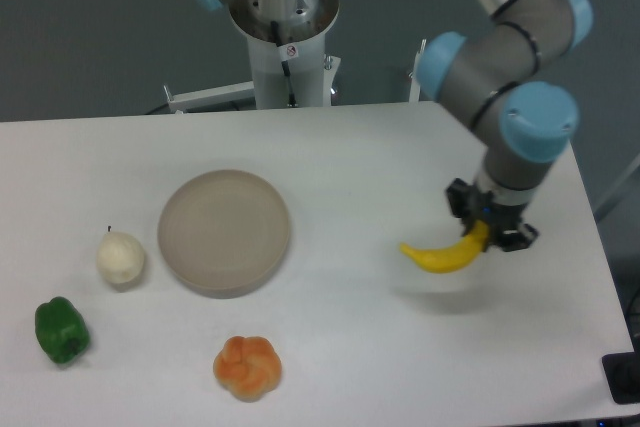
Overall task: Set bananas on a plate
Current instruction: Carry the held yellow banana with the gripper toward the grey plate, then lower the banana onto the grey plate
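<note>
The gripper (489, 228) sits right of centre in the frame, hanging from the arm (510, 67) that comes down from the upper right corner. Its two dark fingers are clamped on the stem end of the banana (441, 255), which juts out to the lower left of the gripper, its tip pointing left. The banana is held above the table (380, 167); a faint shadow lies on the white surface just below it, so it looks lifted clear rather than resting.

The plate (224, 232) lies left of centre, flat on the table, with nothing on it. It is well apart from the banana, with bare tabletop between the two.

A pale, roundish fruit (120, 258) with a small dark stem sits just beside the plate's left edge, close to it but not touching. A green pepper (61, 330) lies in the lower left of the frame, below and left of the pale fruit. A lumpy orange fruit (247, 367) sits at the bottom of the frame, below the plate and near it.

The arm's base column (283, 42) stands at the upper centre, behind the table's far edge.
</note>
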### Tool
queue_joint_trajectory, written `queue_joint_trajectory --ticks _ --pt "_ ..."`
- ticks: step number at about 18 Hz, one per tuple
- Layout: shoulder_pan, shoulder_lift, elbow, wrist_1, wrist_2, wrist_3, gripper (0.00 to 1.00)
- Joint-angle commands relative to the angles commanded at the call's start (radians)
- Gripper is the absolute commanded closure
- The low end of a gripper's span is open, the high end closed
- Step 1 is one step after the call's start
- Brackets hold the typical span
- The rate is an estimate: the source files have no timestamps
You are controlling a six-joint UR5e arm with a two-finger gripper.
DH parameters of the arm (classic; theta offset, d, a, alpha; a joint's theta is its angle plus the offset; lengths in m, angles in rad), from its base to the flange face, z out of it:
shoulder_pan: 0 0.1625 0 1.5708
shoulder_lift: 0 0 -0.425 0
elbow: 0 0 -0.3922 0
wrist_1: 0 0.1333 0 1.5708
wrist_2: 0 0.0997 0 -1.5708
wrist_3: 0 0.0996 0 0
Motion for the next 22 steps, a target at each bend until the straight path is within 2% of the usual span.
queue_joint_trajectory --ticks 4,6,8,12,13,16,17,22 --pt "-0.08 0.107 -0.181 0.008 -0.005 -0.005 0.97" --pt "-0.13 0.132 -0.215 0.008 -0.002 -0.043 0.97" --pt "-0.196 0.126 -0.218 0.009 0.003 -0.113 0.97" --pt "-0.276 0.097 -0.21 0.015 0.0 -0.225 0.97" --pt "-0.29 0.086 -0.212 0.029 0.002 -0.247 0.97" --pt "-0.359 0.037 -0.215 0.119 0.011 -0.324 0.95" --pt "-0.37 0.022 -0.212 0.129 0.011 -0.334 0.95" --pt "-0.405 0.003 -0.213 0.141 0.011 -0.347 0.81"
